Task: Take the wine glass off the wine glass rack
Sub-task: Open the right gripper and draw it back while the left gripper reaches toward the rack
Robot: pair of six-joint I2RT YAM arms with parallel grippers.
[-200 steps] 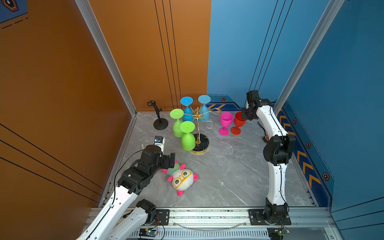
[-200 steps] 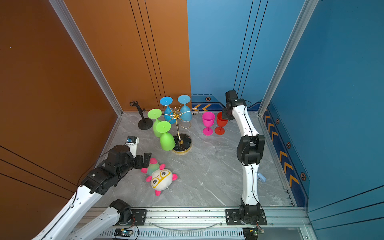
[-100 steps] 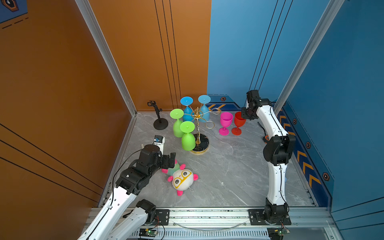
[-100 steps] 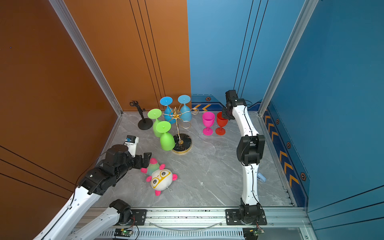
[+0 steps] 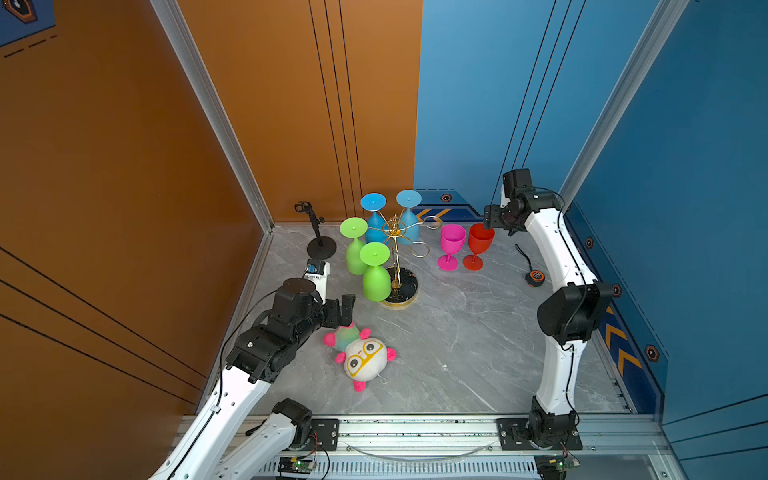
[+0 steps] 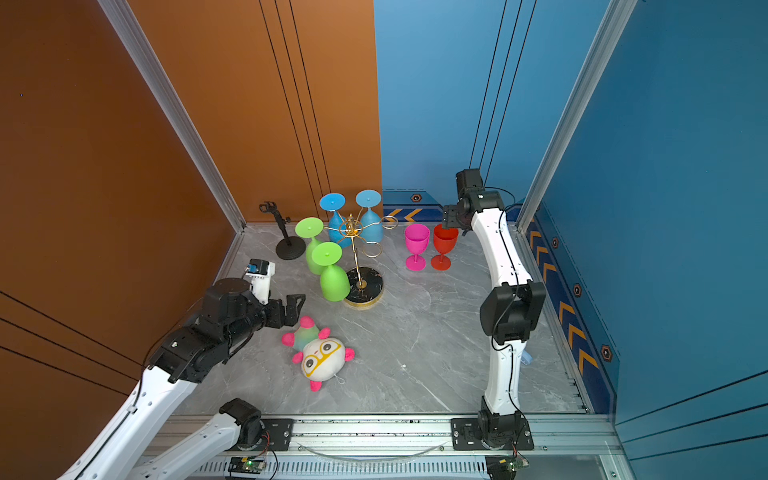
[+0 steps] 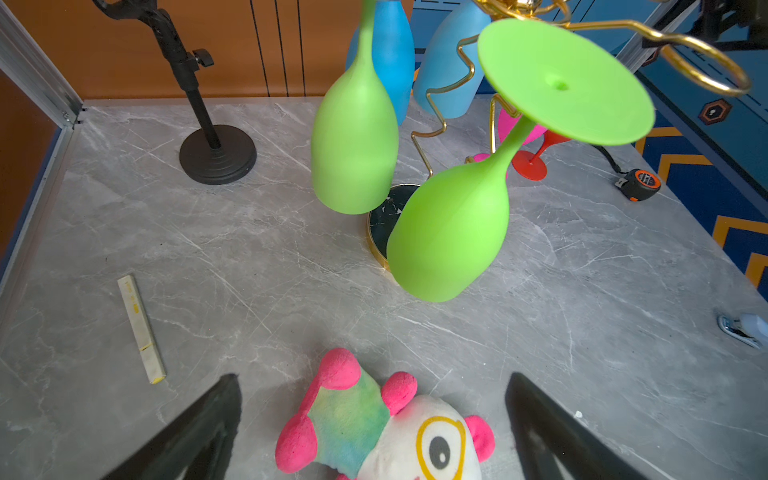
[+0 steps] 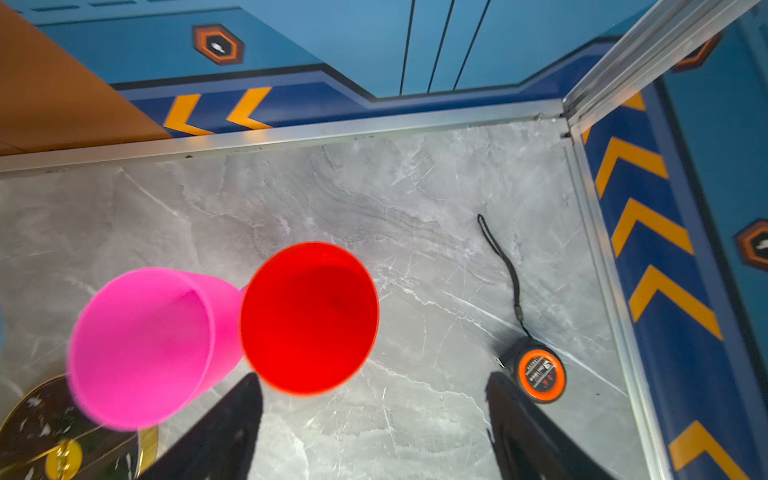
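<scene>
Wine glass rack (image 5: 406, 283) at far centre of a grey marbled table (image 5: 478, 332): gold wire stem and looped arms on a round black base. Left of it, by the far wall, a small black clamp stand (image 5: 320, 245). Nearer and left, left gripper (image 5: 347, 308) high over the table beside a plush toy (image 5: 365, 359), jaws spread wide, nothing between them, pointed at the rack, probably lined up for the near green wine glass (image 7: 449, 232). Hung upside down, foot caught in a wire loop, bowl dangling next to the base. Same hold for the far green glass (image 5: 355, 259) and two blue glasses (image 5: 375, 232) behind. Right-side loops bare. Right of the rack, pink glass (image 5: 451, 243) and red glass (image 5: 480, 241) upright side by side on the table, off the rack. Right gripper (image 5: 489, 217) just above the red rim, jaws parted wide, holding nothing. At the right edge, a tape measure (image 5: 536, 277) by the wall. Likely next: close on the green stem, then slide the foot outward through the loop's gap rather than straight up.
</scene>
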